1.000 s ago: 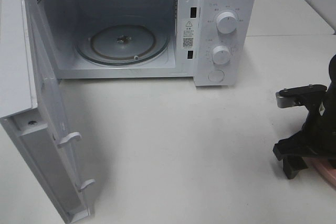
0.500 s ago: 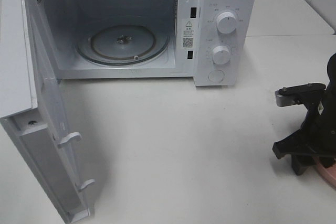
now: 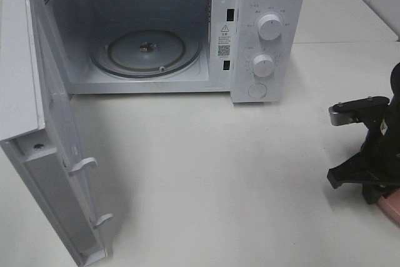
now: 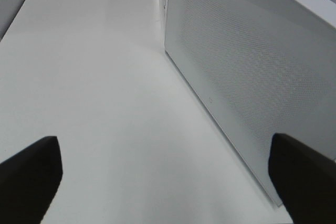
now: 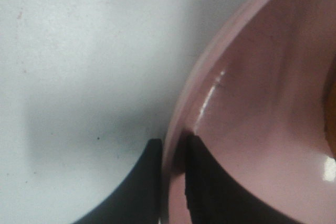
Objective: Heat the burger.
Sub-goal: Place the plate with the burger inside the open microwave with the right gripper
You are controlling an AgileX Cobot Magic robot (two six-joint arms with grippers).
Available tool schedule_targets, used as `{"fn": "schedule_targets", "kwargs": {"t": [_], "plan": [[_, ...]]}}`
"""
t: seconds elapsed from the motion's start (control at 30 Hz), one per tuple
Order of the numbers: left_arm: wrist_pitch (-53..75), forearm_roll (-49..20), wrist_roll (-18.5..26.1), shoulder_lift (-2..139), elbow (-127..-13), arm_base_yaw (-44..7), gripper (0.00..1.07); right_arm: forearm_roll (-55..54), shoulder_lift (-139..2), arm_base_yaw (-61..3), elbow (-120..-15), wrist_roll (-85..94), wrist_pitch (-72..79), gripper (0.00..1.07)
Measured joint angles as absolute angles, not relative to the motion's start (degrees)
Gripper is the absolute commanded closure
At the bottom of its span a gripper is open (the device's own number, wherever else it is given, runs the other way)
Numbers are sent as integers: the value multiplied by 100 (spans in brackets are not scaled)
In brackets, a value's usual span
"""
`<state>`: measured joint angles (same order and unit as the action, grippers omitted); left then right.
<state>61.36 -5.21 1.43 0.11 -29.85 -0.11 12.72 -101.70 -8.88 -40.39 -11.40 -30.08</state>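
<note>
The pink plate (image 5: 262, 103) fills most of the right wrist view, and a strip of it shows at the right edge of the high view (image 3: 390, 207). My right gripper (image 5: 170, 150) is shut on its rim, one finger outside (image 5: 147, 182) and one inside (image 5: 210, 187). In the high view this gripper (image 3: 370, 192) hangs low at the table's right edge. Of the burger (image 5: 332, 103) only a golden-brown sliver shows, at the frame's edge. My left gripper (image 4: 168, 182) is open and holds nothing, beside the microwave door (image 4: 247, 77).
The white microwave (image 3: 269, 29) stands at the back with its door (image 3: 56, 154) swung wide open to the left. Its glass turntable (image 3: 147, 51) is bare. White table (image 3: 206, 167) stretches between the microwave and my right arm.
My right gripper's fingers have closed onto the plate rim, and the right arm has shifted slightly to the right. The left gripper has not moved.
</note>
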Motion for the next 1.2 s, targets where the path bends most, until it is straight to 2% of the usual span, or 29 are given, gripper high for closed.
{"fn": "schedule_targets", "kwargs": {"t": [0.23,0.9,1.2], "plan": [[6136,-521,143,11,-2985,-11,7,1364,-10170,-985,-4039,-1249,-3042,107],[6136,-521,143,11,-2985,-11,7,2911,-10250,-2108,-4022,-2893,-3885,107],[6136,-521,143,11,-2985,-11,7,2934,-9947,-2286,-4005,-2974,-4034,107]]}}
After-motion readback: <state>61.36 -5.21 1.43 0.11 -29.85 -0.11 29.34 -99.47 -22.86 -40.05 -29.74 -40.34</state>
